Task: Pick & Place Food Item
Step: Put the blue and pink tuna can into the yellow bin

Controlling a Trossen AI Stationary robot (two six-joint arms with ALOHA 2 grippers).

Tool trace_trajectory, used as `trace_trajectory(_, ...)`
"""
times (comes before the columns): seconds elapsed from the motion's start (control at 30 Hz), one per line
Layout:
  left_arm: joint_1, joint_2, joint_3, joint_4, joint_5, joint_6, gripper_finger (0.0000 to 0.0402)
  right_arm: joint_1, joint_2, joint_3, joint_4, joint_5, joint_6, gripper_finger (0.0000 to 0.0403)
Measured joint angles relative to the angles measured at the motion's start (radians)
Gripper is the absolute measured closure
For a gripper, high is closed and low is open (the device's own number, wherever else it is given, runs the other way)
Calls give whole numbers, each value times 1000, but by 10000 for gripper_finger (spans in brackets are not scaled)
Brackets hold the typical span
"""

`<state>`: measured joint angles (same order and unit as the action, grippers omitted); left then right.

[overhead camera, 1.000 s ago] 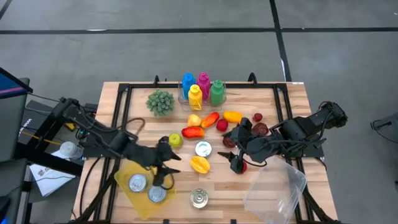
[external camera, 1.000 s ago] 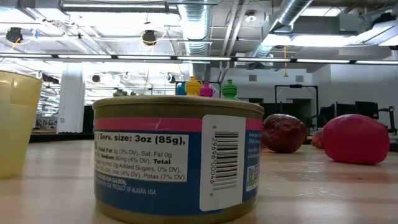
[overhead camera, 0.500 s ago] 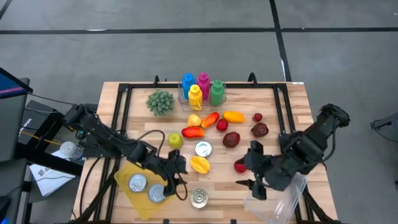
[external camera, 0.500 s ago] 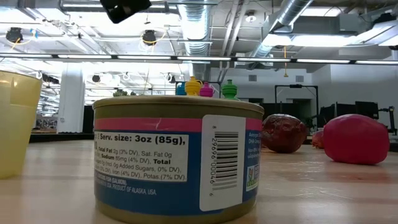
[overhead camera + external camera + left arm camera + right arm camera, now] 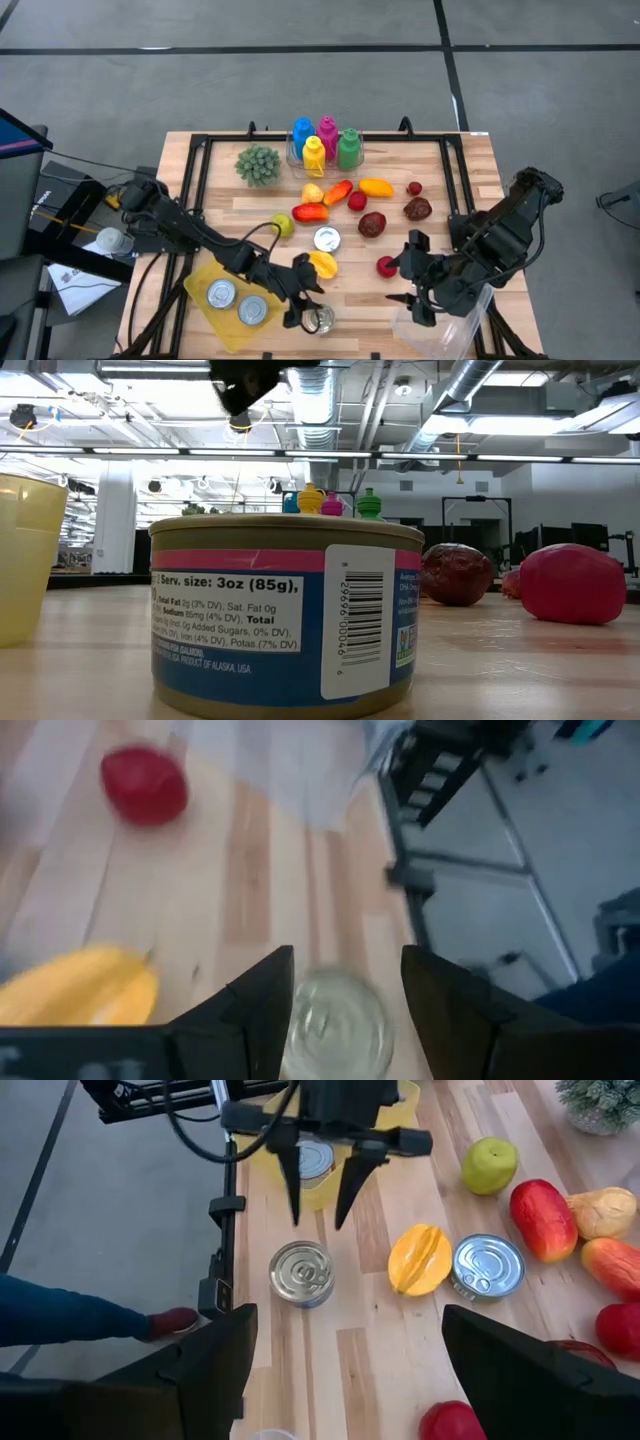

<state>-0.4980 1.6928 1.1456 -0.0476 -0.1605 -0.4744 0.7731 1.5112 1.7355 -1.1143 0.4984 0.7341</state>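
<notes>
One round, ridged metal can

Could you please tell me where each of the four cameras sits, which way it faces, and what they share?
High view: overhead, looking straight down on the table; both arms show, left tool beside the front can, right tool near the clear container.
Low view: table height, facing the can and room; a dark arm part shows overhead.
Left wrist view: looks past its open fingers down at the can.
Right wrist view: looks across at the can and left tool.
All four share that can.
</notes>
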Motion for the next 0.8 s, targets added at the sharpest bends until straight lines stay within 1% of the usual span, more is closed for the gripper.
trace_trajectory(0.1, 3, 33, 0, 37, -34, 47, 219, 0, 0, 0, -4, 0, 0, 91)
trace_trajectory(0.17, 3, 49, 0, 25, -38, 48, 210, 6, 0, 0, -4, 0, 0, 91)
trace_trajectory(0.33, -20, 83, -1, -35, -80, 44, 163, 37, 0, 0, -9, 0, 0, 91)
trace_trajectory(0.5, -42, 118, -1, -23, -80, 49, 115, 74, 0, 0, -8, 0, 1, 91)
trace_trajectory(0.63, -48, 120, -1, -24, -80, 59, 89, 92, 0, 0, -8, 17, 15, 91)
trace_trajectory(0.8, -53, 120, -1, 4, -79, 129, 63, 105, 0, 0, -8, 41, 27, 91)
